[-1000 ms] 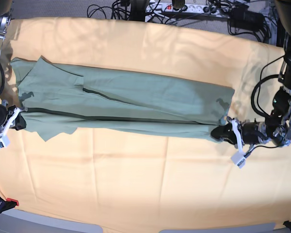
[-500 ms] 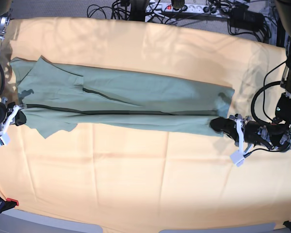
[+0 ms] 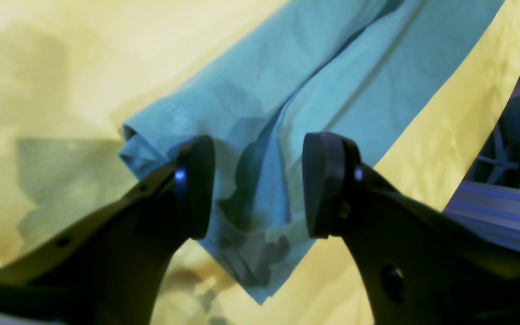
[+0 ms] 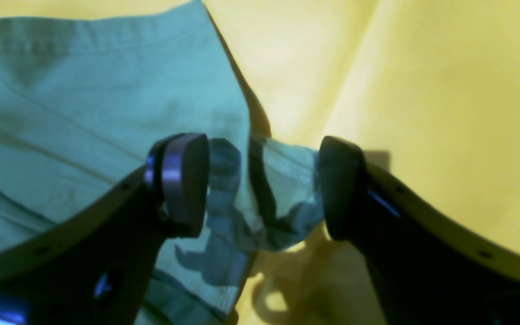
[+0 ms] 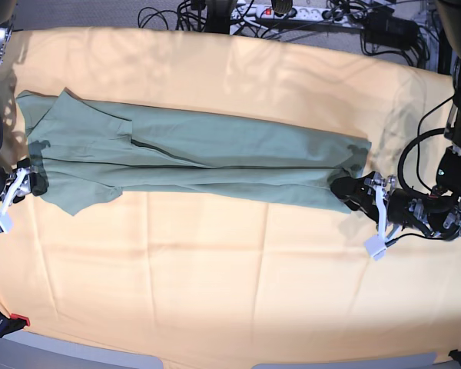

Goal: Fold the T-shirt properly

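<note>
The sage-green T-shirt (image 5: 200,157) lies folded lengthwise into a long narrow band across the yellow-orange cloth (image 5: 230,284). My left gripper (image 5: 346,190) sits at the shirt's right end. In the left wrist view its jaws (image 3: 257,194) stand apart, with a folded corner of the T-shirt (image 3: 260,149) lying loose between them. At the shirt's left end my right gripper (image 5: 32,183) is open too. The right wrist view shows that gripper (image 4: 262,187) wide, with a crumpled bit of T-shirt (image 4: 282,180) between the pads, unpinched.
Cables and a power strip (image 5: 292,11) run along the far edge behind the table. A red-tipped clamp (image 5: 15,320) sits at the front left corner. The arms' bases and cabling stand at the left edge and the right edge (image 5: 457,138).
Both grippers were shut on the shirt's near edge and now stand open, letting the fabric go. That edge has moved a little toward the back, narrowing the band.
</note>
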